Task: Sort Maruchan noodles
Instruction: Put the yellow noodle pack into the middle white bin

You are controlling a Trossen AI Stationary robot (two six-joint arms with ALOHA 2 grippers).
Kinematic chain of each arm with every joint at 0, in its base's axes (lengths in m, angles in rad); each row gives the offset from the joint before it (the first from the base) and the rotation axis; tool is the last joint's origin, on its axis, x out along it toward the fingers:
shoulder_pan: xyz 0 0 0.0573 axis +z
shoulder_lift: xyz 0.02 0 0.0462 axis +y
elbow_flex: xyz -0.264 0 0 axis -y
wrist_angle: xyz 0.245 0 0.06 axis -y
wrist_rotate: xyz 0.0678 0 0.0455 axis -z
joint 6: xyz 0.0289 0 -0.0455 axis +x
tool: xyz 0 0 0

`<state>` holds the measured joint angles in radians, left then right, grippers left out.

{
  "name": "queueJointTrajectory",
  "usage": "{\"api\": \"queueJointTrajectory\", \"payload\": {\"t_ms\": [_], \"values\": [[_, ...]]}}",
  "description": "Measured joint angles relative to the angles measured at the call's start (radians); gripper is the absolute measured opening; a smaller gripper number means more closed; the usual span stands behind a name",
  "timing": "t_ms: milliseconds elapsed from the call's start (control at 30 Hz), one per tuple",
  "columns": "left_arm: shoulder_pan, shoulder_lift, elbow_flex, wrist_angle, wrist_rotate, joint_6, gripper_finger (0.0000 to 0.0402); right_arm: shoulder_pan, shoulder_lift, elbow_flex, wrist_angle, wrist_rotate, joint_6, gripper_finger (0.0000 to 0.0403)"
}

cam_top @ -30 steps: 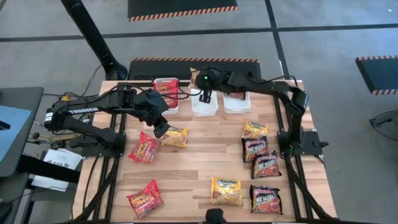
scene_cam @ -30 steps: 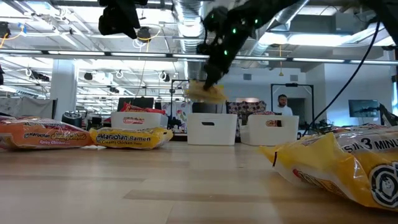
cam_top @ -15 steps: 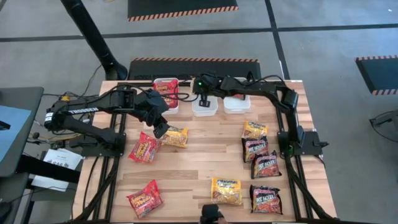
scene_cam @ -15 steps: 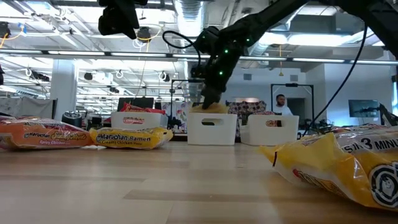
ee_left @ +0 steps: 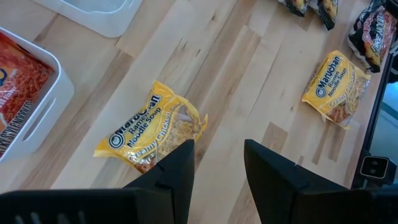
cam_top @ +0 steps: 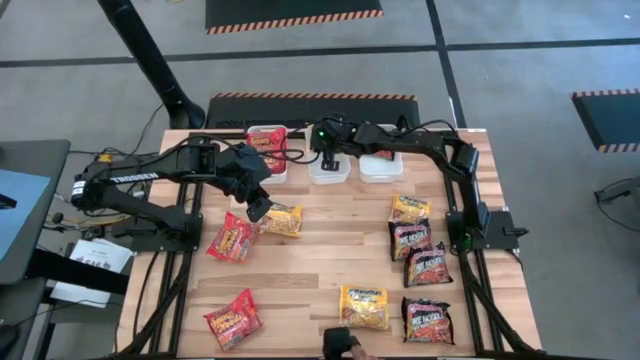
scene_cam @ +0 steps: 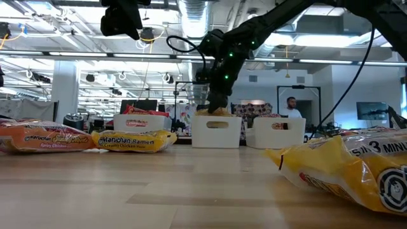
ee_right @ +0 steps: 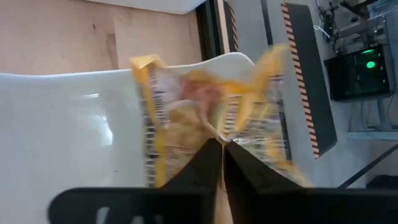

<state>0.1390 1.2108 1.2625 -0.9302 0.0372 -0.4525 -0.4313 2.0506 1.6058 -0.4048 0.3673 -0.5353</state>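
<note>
My right gripper [cam_top: 328, 158] is opening to let go of a yellow-orange Maruchan packet [ee_right: 186, 106] and stands low over the middle white tray [cam_top: 329, 172]. The low view shows the packet [scene_cam: 219, 111] at the rim of that tray [scene_cam: 217, 131]. My left gripper [ee_left: 217, 163] is open and hovers above the table by another yellow packet [ee_left: 152, 127], which lies flat on the wood. The left tray [cam_top: 267, 150] holds red packets and the right tray [cam_top: 381, 166] holds dark ones. My right gripper is letting go of the yellow packet at a crumpled fold near its middle [ee_right: 214, 134], coming from above and pointing down. The packet hangs below the fingertips [ee_right: 208, 155] inside the middle tray. Whether it rests on the tray floor, I cannot tell.
Loose packets lie on the table: red ones [cam_top: 232, 238] [cam_top: 233, 318] toward the left, yellow ones [cam_top: 365, 305] [cam_top: 410, 208] and dark ones [cam_top: 410, 238] [cam_top: 428, 262] [cam_top: 428, 320] toward the right. Bare wood lies in the middle. A person [scene_cam: 290, 108] stands in the room behind.
My right gripper has come down over the middle tray, and is starting to let go of the yellow packet. The packet has dropped from hanging clear above the tray to sitting at and below its rim.
</note>
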Motion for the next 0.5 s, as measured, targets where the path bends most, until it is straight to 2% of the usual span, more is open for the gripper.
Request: {"api": "queueJointTrajectory", "payload": {"t_ms": [333, 500], "values": [[0.0, 0.0, 0.0, 0.0, 0.0, 0.0, 0.0125, 0.0, 0.0, 0.0, 0.003, 0.018, 0.029, 0.0121], [0.0, 0.0, 0.0, 0.0, 0.0, 0.0, 0.0125, 0.005, -0.015, 0.002, -0.053, -0.134, 0.151, 0.0127]]}}
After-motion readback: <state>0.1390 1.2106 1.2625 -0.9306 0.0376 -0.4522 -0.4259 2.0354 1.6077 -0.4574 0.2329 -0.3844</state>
